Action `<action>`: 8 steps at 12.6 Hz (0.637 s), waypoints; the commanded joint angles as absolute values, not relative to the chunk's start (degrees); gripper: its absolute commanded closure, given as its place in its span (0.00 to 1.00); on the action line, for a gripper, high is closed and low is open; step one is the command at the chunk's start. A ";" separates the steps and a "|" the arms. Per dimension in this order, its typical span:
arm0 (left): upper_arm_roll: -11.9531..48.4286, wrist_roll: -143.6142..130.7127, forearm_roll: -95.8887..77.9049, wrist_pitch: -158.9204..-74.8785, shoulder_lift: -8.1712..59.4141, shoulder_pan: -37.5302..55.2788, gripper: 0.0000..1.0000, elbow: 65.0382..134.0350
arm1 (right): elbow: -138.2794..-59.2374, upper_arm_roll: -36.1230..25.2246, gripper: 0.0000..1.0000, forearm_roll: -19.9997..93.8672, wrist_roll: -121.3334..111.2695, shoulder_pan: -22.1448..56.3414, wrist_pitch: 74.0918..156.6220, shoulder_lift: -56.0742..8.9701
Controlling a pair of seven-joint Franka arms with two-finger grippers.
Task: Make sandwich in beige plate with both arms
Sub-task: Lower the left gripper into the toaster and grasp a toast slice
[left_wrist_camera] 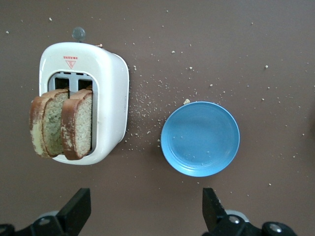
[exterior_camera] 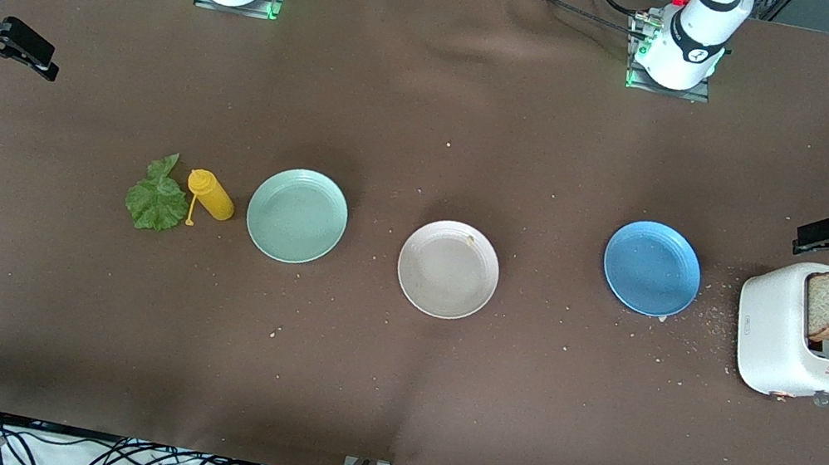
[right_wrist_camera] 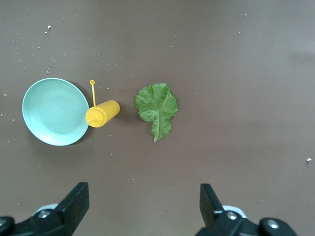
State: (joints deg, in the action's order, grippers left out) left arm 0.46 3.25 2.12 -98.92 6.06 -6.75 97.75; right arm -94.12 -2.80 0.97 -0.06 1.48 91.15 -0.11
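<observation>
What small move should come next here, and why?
Probably the left gripper, open and hanging above the table beside the toaster, should descend onto a bread slice. Both slices stand in the slots, and the beige plate holds nothing. The right gripper, open above the lettuce leaf, could follow.

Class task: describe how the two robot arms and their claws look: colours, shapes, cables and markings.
Both arms are white and rounded with black bands, green lights glowing at their bases, and black cables looping alongside. The left claw and right claw are black, each with two blocky fingers.
</observation>
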 commanded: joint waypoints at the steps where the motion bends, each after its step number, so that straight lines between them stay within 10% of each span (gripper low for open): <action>1: 0.88 7.20 2.99 -102.20 9.13 -10.18 0.00 97.56 | -93.25 -2.37 0.00 0.70 0.70 1.23 90.17 0.00; 8: 0.88 8.96 3.34 -109.60 17.22 -13.44 0.00 97.38 | -93.25 -2.29 0.00 0.70 0.70 1.23 90.17 0.00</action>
State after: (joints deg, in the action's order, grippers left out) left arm 0.31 7.91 2.12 -108.49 15.53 -12.46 97.96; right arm -94.09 -2.77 0.97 -0.06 1.50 91.13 -0.11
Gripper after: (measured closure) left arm 0.000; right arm 0.000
